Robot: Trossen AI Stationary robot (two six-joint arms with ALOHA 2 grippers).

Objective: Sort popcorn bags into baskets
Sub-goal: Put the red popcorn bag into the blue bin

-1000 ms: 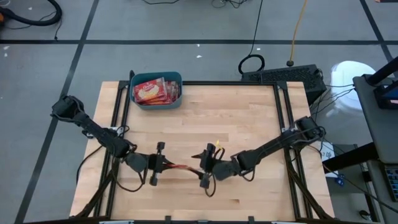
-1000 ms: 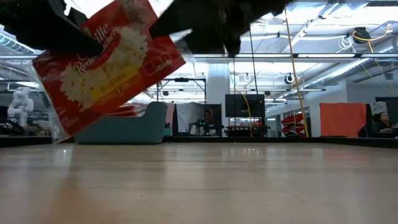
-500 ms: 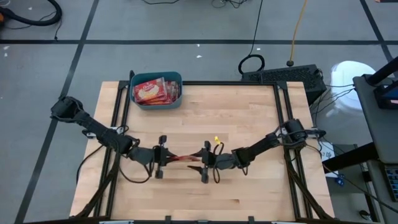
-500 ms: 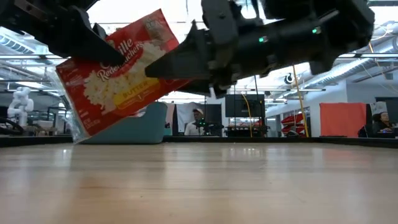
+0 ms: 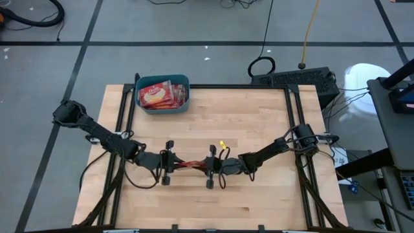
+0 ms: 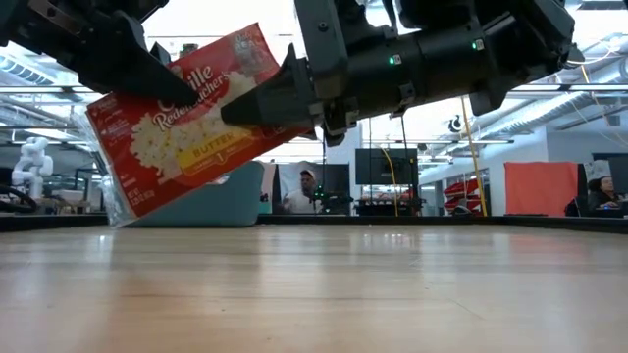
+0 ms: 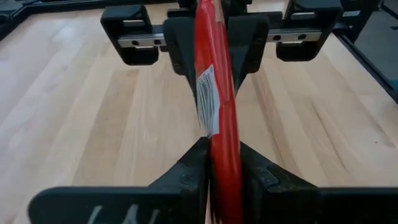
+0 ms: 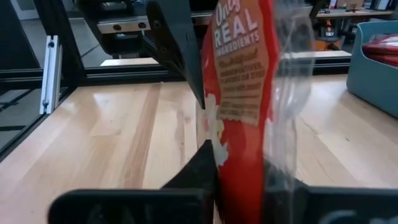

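Both arms are dark, slender and jointed, with black cables looping along their links. Behind the left gripper and the right gripper, each black finger rides a silver rail on a wide crossbar. Small green lights glow on the housing behind the right gripper.

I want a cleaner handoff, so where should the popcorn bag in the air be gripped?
Grip the bag by a short end, coming in level from the side: it hangs thin, on edge, above the table. The left gripper and right gripper pinch opposite ends that way.
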